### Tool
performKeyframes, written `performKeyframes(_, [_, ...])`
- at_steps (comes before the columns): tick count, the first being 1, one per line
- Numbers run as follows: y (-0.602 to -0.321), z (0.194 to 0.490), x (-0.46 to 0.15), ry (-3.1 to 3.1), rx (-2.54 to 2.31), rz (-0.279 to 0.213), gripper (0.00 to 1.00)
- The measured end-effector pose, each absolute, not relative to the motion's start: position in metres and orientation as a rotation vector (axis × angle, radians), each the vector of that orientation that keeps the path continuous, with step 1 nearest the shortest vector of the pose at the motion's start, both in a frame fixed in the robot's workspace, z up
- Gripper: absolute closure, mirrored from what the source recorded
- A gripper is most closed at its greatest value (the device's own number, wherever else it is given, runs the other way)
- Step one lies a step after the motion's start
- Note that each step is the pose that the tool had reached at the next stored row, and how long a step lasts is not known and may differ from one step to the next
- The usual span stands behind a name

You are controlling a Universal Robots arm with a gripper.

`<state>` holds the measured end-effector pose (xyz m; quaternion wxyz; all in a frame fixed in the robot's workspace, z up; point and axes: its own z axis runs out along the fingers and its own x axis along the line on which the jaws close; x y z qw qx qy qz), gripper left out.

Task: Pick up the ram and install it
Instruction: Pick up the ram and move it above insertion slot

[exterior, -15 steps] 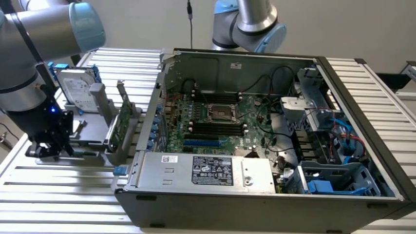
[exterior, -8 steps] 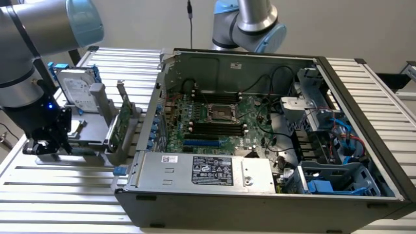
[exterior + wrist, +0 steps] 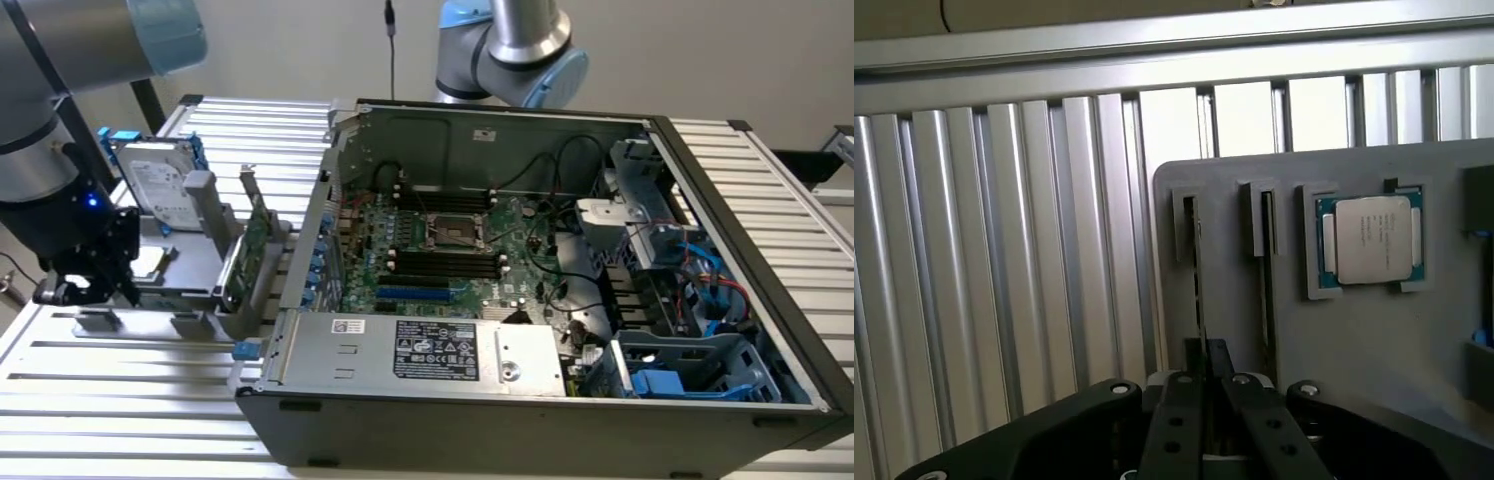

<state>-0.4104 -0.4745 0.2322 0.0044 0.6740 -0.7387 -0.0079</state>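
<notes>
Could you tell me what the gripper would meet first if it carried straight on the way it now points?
The gripper seems shut on the thin ram stick, which stands edge-on in its slot. Going straight on, it would likely press into the grey slotted holder.

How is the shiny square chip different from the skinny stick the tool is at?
The chip is square and silvery; the ram is long and thin. The chip lies flat, face up, in a square pocket; the ram stands on edge in a narrow slot. The tool is closed on the ram, while the chip is untouched. Both sit in the same grey holder.
</notes>
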Motion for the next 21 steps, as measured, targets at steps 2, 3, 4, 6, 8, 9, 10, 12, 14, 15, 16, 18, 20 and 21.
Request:
performKeyframes(2, [-0.475,0.239,-0.41,-2.314,2.111,-0.025,0.87])
performKeyframes(3, [-0.475,0.243,-0.41,-2.314,2.112,-0.025,0.87])
performKeyframes(4, [-0.475,0.247,-0.41,-2.314,2.112,-0.025,0.87])
performKeyframes(6, [-0.475,0.256,-0.41,-2.314,2.112,-0.025,0.87])
performKeyframes(8, [-0.475,0.265,-0.409,-2.312,2.113,-0.025,0.87])
performKeyframes(9, [-0.475,0.27,-0.408,-2.311,2.114,-0.025,0.87])
performKeyframes(10, [-0.475,0.275,-0.406,-2.31,2.116,-0.025,0.87])
performKeyframes(12, [-0.475,0.284,-0.402,-2.306,2.12,-0.027,0.87])
performKeyframes(14, [-0.475,0.293,-0.397,-2.301,2.126,-0.03,0.87])
performKeyframes(15, [-0.475,0.297,-0.394,-2.299,2.13,-0.032,0.87])
performKeyframes(16, [-0.475,0.302,-0.391,-2.297,2.133,-0.033,0.87])
performKeyframes(18, [-0.475,0.311,-0.386,-2.292,2.14,-0.037,0.87])
performKeyframes(20, [-0.475,0.32,-0.38,-2.287,2.146,-0.04,0.87])
performKeyframes(21, [-0.475,0.324,-0.378,-2.285,2.15,-0.042,0.87])
